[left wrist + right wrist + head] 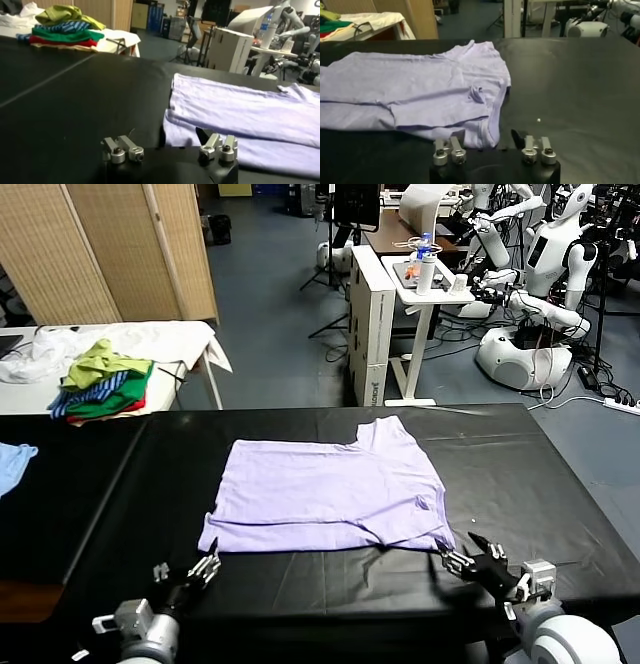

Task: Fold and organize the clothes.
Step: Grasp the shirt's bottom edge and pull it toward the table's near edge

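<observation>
The T-shirt [325, 494] lies flat on the black table [560, 474], folded over lengthwise, so a doubled layer shows along the edge nearest me. One sleeve [385, 432] points toward the far side of the table. A small pucker [476, 93] sits in the fabric near my right-hand corner.

My left gripper [205, 567] hangs low at the near edge, at the shirt's near left corner [211, 540]. Its fingers [122, 150] stand spread; in the left wrist view the shirt's corner reaches in between them, and nothing is pinched. Whether a fingertip touches the cloth, I cannot tell.

My right gripper [458, 560] hangs low at the near right corner [440, 541] of the shirt. Its fingers [451, 151] stand apart in the right wrist view, with the hem just in front of one pair; the shirt's corner is between them.

Off the black table: a heap of garments [100, 384], green, yellow, striped, red, on a white side table [190, 339]. A light blue cloth [14, 462] lies at my far left.
</observation>
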Robot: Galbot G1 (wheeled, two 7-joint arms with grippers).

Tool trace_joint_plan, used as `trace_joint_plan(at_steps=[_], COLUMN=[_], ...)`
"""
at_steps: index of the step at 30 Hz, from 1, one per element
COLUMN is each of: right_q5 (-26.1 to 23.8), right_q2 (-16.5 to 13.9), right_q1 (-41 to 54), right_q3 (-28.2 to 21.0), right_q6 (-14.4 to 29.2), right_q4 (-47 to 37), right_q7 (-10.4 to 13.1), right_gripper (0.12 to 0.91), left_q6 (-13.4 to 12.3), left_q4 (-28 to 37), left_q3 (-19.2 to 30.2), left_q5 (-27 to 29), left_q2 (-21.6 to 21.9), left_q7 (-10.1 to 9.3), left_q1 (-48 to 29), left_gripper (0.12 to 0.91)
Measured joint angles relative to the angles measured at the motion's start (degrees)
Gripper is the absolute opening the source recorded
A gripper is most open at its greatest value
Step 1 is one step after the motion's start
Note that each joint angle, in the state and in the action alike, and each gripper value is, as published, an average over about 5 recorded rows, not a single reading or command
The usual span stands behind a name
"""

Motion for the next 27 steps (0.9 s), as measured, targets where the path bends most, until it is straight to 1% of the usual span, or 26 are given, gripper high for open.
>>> trace_joint_plan(at_steps=[2,3,6,7,9,17,21,27], right_q5=[0.01,0.05,0.54,0.82,1.42,2.36,2.29,2.14], right_q2=[-0.05,-0.12,-0.57,-0.76,-1.17,-2.68,-3.28,-3.41], right_q1=[-0.02,-0.07,-0.51,-0.74,-1.29,-4.12,-6.10,-9.24], right_q3=[-0.10,-0.10,0.17,0.34,0.80,2.90,4.10,5.51], right_q6=[0.02,0.02,-0.14,-0.29,-0.73,-4.23,-5.90,-7.73], right_q4=[0.03,0.09,0.51,0.75,1.34,4.98,6.98,9.26], right_q7=[-0.02,0.00,0.23,0.36,0.62,2.38,2.58,2.48], right_gripper=[0.194,0.171,0.145,0.142,0.139,0.140,0.140,0.140], left_q6=[0.06,0.08,0.16,0.21,0.34,0.57,0.61,0.72], left_q4=[0.20,0.25,0.26,0.17,-0.19,-2.96,-4.38,-6.46], left_q3=[0.00,0.00,0.01,0.01,-0.02,-0.72,-1.47,-1.95], left_q5=[-0.02,-0.03,-0.07,-0.07,-0.07,0.06,0.32,1.11], left_q2=[0.05,0.09,0.32,0.43,0.75,3.00,4.04,4.70], left_q7=[0.03,0.04,0.05,0.01,-0.07,-0.16,-0.28,-0.43], left_q1=[-0.01,0.01,0.21,0.36,0.82,4.82,7.39,11.05], left_gripper=[0.428,0.354,0.198,0.168,0.144,0.144,0.144,0.144])
